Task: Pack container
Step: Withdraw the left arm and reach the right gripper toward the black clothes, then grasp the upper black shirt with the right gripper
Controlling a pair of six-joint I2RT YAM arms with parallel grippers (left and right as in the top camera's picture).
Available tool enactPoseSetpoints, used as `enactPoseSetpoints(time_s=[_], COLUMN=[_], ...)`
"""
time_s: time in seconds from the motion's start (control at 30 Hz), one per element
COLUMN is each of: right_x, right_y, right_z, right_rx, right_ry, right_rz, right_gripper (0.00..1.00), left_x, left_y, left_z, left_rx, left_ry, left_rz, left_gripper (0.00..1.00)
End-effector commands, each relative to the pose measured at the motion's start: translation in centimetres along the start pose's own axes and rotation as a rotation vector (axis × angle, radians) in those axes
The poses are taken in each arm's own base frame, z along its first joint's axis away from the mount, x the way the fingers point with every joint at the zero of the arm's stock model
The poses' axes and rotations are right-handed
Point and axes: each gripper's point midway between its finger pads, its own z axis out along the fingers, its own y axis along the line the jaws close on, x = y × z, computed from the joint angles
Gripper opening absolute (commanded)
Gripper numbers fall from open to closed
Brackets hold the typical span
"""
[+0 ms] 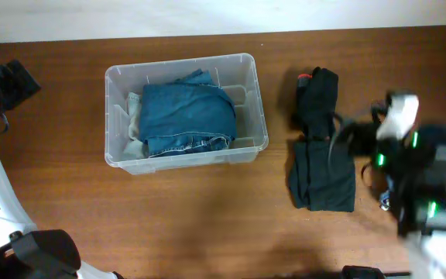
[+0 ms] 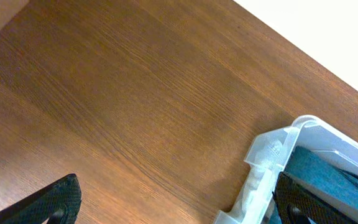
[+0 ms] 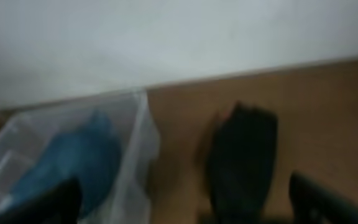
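The container (image 1: 250,108), a clear plastic bin, stands left of the table's middle. It holds folded blue jeans (image 1: 188,112) and a pale cloth (image 1: 134,124) at its left end. Two black garments lie to its right: one farther back (image 1: 316,97) and one folded nearer the front (image 1: 321,174). My left gripper (image 2: 179,208) is open and empty over bare wood, and the container's corner (image 2: 272,155) is by its right finger. My right gripper (image 3: 188,208) is open and empty. Its blurred view shows the black garment (image 3: 241,155) ahead and the container (image 3: 138,137) to the left.
The left arm (image 1: 10,81) is at the table's far left edge. The right arm (image 1: 409,170) is at the right, next to the black garments. The wooden table (image 1: 207,217) meets a pale wall along the back.
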Motion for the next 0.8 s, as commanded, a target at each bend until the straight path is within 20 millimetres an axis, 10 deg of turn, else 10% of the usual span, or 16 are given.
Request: enactPoseSetpoints(time_s=[0.0,0.27,0.47,0.77], right_x=[-3.9,-4.5,5.3,10.2], right_y=[1.9,0.4,-11.1,-14.4], right_z=[4.7,13.3,17.9,20.5], right_rx=[-0.189,-0.311,0.120,-0.007], right_ry=[0.146,0.343,0.589,0.665], right_rz=[0.077,0.226,0.360,0.387], right_gripper=[0.98,0.99,0.98,0.99], left_x=[-0.5,-0.5,-0.5,-0.5], left_y=[0.0,0.0,0.0,0.0], left_z=[-0.9,-0.9,-0.9,-0.9], left_rx=[0.004,0.004,0.004,0.004], left_ry=[-0.025,-0.025,-0.025,-0.025], left_rz=[-0.013,-0.013,-0.013,-0.013], left_gripper=[0.99,0.99,0.99,0.99])
